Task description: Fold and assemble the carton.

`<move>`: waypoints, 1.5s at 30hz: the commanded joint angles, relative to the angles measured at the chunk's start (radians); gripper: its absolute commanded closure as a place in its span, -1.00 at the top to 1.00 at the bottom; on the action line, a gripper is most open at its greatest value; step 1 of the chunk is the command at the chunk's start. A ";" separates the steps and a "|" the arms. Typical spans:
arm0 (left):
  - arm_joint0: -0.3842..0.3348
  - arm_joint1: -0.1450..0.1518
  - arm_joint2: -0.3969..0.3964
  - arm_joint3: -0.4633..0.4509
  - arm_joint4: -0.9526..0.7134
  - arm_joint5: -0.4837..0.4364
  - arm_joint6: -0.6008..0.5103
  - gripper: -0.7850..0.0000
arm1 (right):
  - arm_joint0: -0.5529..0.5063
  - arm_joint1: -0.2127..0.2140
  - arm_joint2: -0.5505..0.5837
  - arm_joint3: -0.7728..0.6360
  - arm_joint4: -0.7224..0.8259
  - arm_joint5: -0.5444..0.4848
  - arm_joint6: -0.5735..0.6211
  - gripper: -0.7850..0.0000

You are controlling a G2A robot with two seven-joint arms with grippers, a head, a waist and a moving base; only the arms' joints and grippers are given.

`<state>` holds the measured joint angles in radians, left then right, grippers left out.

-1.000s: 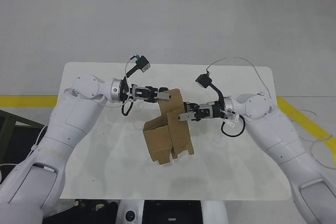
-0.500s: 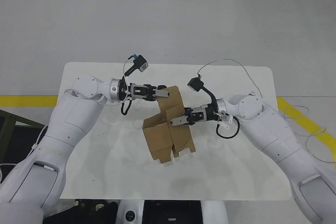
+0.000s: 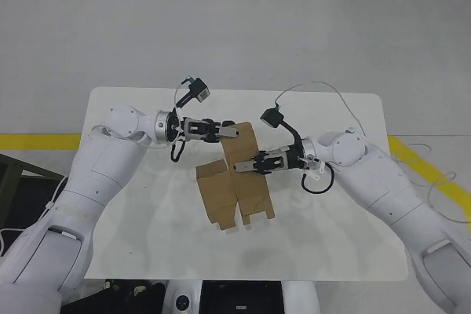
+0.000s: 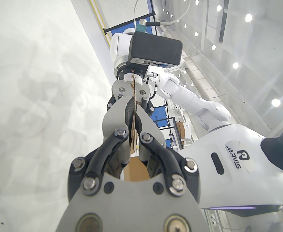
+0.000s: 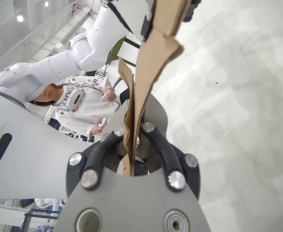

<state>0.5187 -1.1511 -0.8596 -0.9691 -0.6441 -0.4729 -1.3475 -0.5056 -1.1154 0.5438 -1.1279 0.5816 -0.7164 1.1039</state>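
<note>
Over the white table (image 3: 330, 235), my left gripper (image 3: 228, 132) and right gripper (image 3: 242, 166) clamp the carton (image 3: 235, 196); opposed pulls could tear it.

Premises: a robotics test hall or laboratory, not a dwelling. Evidence: a plain white work table (image 3: 322, 235) stands on a bare grey floor (image 3: 235, 39) marked with a yellow safety line (image 3: 23, 141). Overhead is a high industrial ceiling with rows of round lamps (image 4: 248, 17).
</note>
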 commanded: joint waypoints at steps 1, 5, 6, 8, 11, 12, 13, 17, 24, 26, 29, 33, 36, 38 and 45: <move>0.001 0.002 0.001 -0.007 0.009 -0.007 0.008 0.38 | 0.006 0.001 -0.011 0.002 0.005 -0.004 -0.004 -1.00; 0.003 0.005 -0.004 -0.023 0.003 -0.014 0.014 1.00 | 0.015 0.004 -0.030 0.006 0.023 -0.013 -0.013 -1.00; 0.003 0.006 -0.006 -0.029 0.000 -0.016 0.016 1.00 | 0.017 0.005 -0.034 0.009 0.026 -0.015 -0.015 -1.00; 0.003 0.009 -0.014 -0.037 -0.005 -0.023 0.023 1.00 | 0.021 0.006 -0.040 0.013 0.035 -0.018 -0.018 -1.00; 0.006 0.014 -0.029 -0.045 -0.006 -0.038 0.039 1.00 | 0.024 0.008 -0.047 0.023 0.051 -0.026 -0.026 -1.00; 0.007 0.017 -0.035 -0.046 -0.002 -0.045 0.045 1.00 | 0.024 0.009 -0.048 0.029 0.058 -0.028 -0.028 -1.00; 0.009 0.019 -0.042 -0.044 0.003 -0.055 0.055 1.00 | 0.024 0.009 -0.047 0.034 0.066 -0.032 -0.032 -1.00; 0.029 0.032 -0.071 -0.035 0.040 -0.094 0.094 1.00 | 0.019 0.011 -0.038 0.070 0.101 -0.044 -0.045 -1.00; 0.096 0.053 -0.119 -0.068 0.075 -0.127 0.127 1.00 | 0.006 0.005 0.005 0.164 0.159 -0.065 -0.065 -1.00; 0.118 0.057 -0.126 -0.083 0.091 -0.124 0.126 1.00 | 0.006 0.002 0.016 0.189 0.151 -0.062 -0.073 -1.00; 0.148 0.061 -0.126 -0.110 0.117 -0.113 0.136 1.00 | -0.006 -0.003 0.034 0.200 0.156 -0.060 -0.105 -1.00; 0.178 0.060 -0.116 -0.147 0.159 -0.105 0.161 1.00 | -0.023 -0.010 0.059 0.200 0.165 -0.065 -0.147 -1.00; 0.194 0.058 -0.106 -0.174 0.184 -0.096 0.177 1.00 | -0.033 -0.014 0.077 0.198 0.164 -0.077 -0.170 -1.00; 0.203 0.058 -0.104 -0.188 0.193 -0.090 0.188 1.00 | -0.038 -0.017 0.087 0.202 0.157 -0.074 -0.174 -1.00; 0.227 0.059 -0.105 -0.219 0.207 -0.071 0.189 1.00 | -0.051 -0.024 0.118 0.202 0.128 -0.068 -0.188 -1.00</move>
<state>0.7425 -1.0928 -0.9648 -1.1838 -0.4386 -0.5467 -1.1551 -0.5542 -1.1383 0.6572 -0.9257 0.7132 -0.7850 0.9170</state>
